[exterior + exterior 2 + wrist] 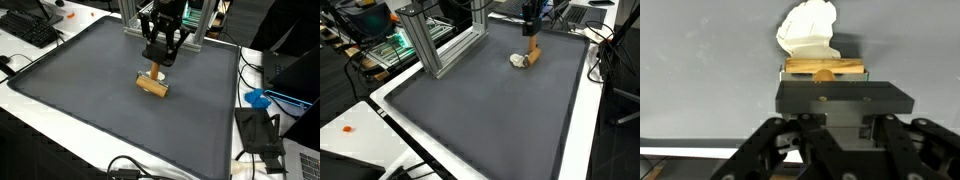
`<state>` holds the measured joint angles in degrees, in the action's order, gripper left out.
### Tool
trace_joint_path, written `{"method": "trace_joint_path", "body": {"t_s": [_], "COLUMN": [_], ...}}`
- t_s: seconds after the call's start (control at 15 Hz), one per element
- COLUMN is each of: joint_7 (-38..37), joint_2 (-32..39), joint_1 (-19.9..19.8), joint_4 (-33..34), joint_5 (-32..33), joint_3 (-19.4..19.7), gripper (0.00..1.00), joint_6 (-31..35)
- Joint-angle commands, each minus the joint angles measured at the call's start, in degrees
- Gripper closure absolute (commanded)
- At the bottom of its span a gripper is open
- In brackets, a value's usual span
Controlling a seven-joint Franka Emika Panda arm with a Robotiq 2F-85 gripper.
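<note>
White wad (807, 28) beyond wooden cylinder (825, 68), wrist view

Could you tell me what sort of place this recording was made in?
Probably a lab or workshop bench: an aluminium extrusion frame, a keyboard and loose cables surround the dark mat, with the gripper holding a wooden cylinder by its handle.
</note>
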<state>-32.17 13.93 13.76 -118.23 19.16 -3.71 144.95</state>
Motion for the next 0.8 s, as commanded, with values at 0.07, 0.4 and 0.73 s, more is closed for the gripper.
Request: {"method": "trace_joint_path", "body": {"t_s": [0.07,0.4,0.73], "joint_7": [-8.6,-17.6,-27.4], "joint_2": [0.6,-0.7,-0.6], "joint_1": [1.6,1.2,0.6], "joint_4": [2.8,5.6,8.5], "joint_5": [1.7,-1.1,-5.5], "joint_3": [2.8,2.8,1.6], "gripper": [0.78,0.78,0.78], "joint_6": [-2.0,-7.9,-16.2]}}
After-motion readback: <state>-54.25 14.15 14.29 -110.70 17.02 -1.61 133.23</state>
